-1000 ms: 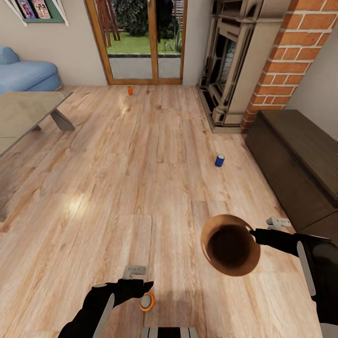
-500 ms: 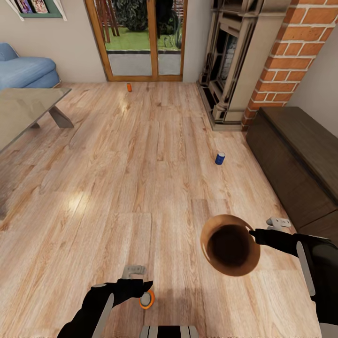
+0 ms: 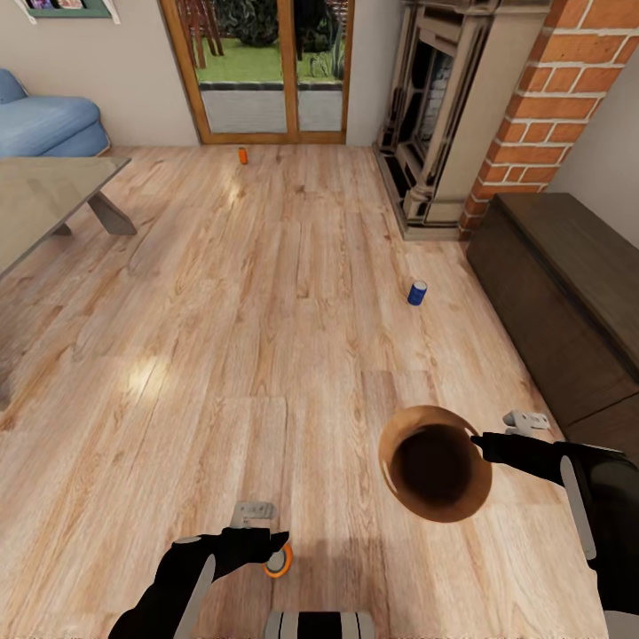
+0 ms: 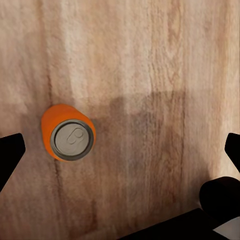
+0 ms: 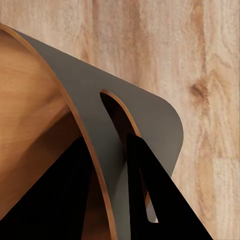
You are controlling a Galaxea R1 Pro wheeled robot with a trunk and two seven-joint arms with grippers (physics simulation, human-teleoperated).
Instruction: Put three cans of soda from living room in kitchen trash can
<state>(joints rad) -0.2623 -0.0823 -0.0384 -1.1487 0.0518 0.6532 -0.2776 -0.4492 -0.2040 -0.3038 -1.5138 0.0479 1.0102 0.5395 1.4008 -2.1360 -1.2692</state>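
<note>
The nearest orange can stands upright on the wood floor, just under the tip of the left claw. In the left wrist view this can shows its grey top, and it sits close to one dark finger while the other finger is far on the opposite side. So the left claw is released, and the can is not centred between the fingers.

The trash can hangs beside this orange can, on the side of the dark cabinet. The right claw is clenched on its rim, one finger inside the wall and one outside.

To do the step well, the left claw should probably shift sideways until the can is in the middle, then go down and close at mid-height, so the can does not tip.

The blue can stands beyond the trash can, near the fireplace. The second orange can is well apart, just before the glass door.
</note>
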